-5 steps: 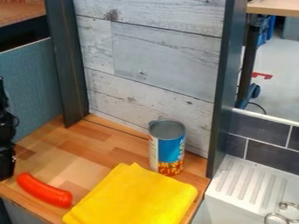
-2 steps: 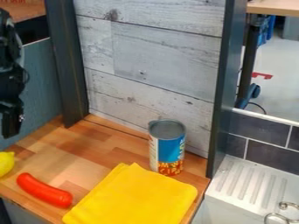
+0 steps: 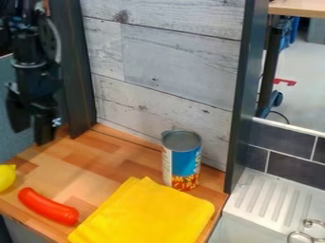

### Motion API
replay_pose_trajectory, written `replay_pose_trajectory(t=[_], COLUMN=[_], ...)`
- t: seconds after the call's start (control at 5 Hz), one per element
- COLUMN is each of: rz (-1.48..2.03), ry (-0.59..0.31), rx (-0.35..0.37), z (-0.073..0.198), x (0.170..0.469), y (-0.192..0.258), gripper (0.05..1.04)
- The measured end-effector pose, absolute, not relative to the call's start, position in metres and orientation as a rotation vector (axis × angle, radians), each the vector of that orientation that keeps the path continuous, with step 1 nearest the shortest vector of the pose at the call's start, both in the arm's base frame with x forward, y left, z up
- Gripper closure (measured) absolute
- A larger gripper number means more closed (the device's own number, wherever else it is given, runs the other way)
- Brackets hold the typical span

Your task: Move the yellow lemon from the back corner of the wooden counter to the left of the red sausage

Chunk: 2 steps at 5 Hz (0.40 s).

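The black gripper [image 3: 32, 135] hangs at the upper left, above the back left part of the wooden counter. Its two fingers stand apart with nothing between them, so it is open. Below it at the left edge lies a yellow lemon [image 3: 6, 177], partly cut off by the view. A red sausage-shaped toy [image 3: 48, 206] lies near the counter's front left edge. A folded yellow cloth [image 3: 145, 213] is spread flat at the front right. Just behind the cloth stands an upright, open-topped can [image 3: 182, 160] with a blue and orange label.
Grey wooden boards [image 3: 171, 61] rise behind the counter [image 3: 95, 156], framed by a dark post [image 3: 73, 71] at the left and another [image 3: 246, 90] at the right. A white ribbed sink drainer [image 3: 270, 199] lies to the right.
The gripper has moved from the left edge up and to the right, with its fingers coming into view. The lemon at the left edge has been uncovered. The other objects have stayed put.
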<state>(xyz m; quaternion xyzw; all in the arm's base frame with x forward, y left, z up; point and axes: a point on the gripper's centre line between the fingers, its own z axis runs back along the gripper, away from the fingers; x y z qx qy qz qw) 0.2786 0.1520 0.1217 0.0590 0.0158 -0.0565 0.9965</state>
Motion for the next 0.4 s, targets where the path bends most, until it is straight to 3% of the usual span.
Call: replay_pose_trajectory(t=[0.2,0.4], rz=[-0.145,-0.131], ry=[0.039,0.074], rx=[0.039,0.093], z=[0.117,0.111], x=[0.279,0.282], y=[0.122,0.101], gripper=[0.075,0.075])
